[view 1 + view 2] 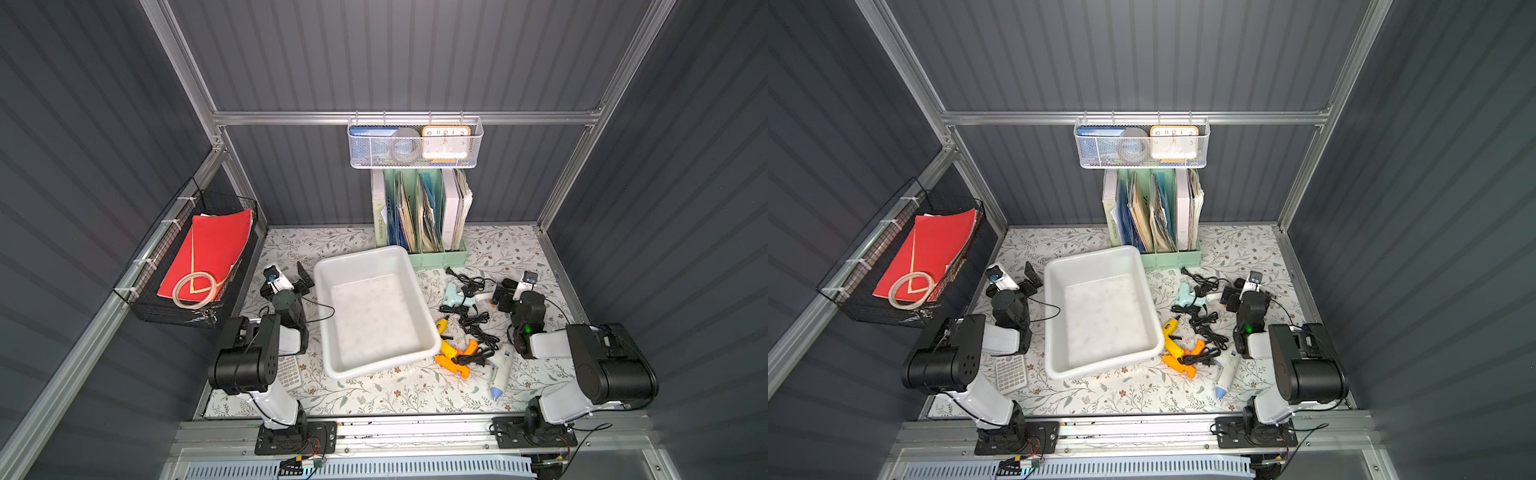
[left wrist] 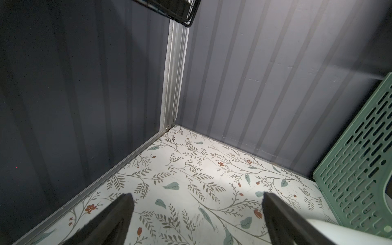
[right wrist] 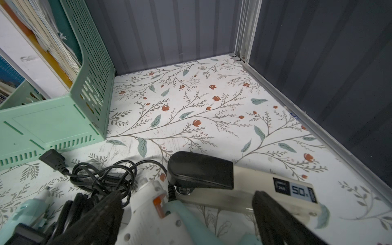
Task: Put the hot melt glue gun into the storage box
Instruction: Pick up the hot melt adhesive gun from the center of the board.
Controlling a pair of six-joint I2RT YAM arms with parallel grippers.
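The storage box [image 1: 332, 266] is a shallow white tub in the middle of the table, empty, in both top views [image 1: 1059, 266]. Several hot melt glue guns lie to its right: a mint and white one [image 1: 455, 293], a yellow one [image 1: 442, 328], orange ones [image 1: 453, 361] and a white and blue one [image 1: 498, 374]. My right gripper [image 1: 498, 297] stands open just right of the mint gun. In the right wrist view that gun's body [image 3: 152, 218] lies between the open fingers of the right gripper [image 3: 187, 195]. My left gripper [image 1: 305, 276] is open and empty beside the box's left wall, over bare table [image 2: 196, 196].
Tangled black cords [image 1: 478, 328] lie among the guns. A cream and black stapler-like tool [image 3: 212, 176] rests against the mint gun. A mint-green file holder [image 1: 432, 257] stands behind the box. A black wire basket [image 1: 187, 266] hangs on the left wall, and a calculator [image 1: 289, 372] lies under the left arm.
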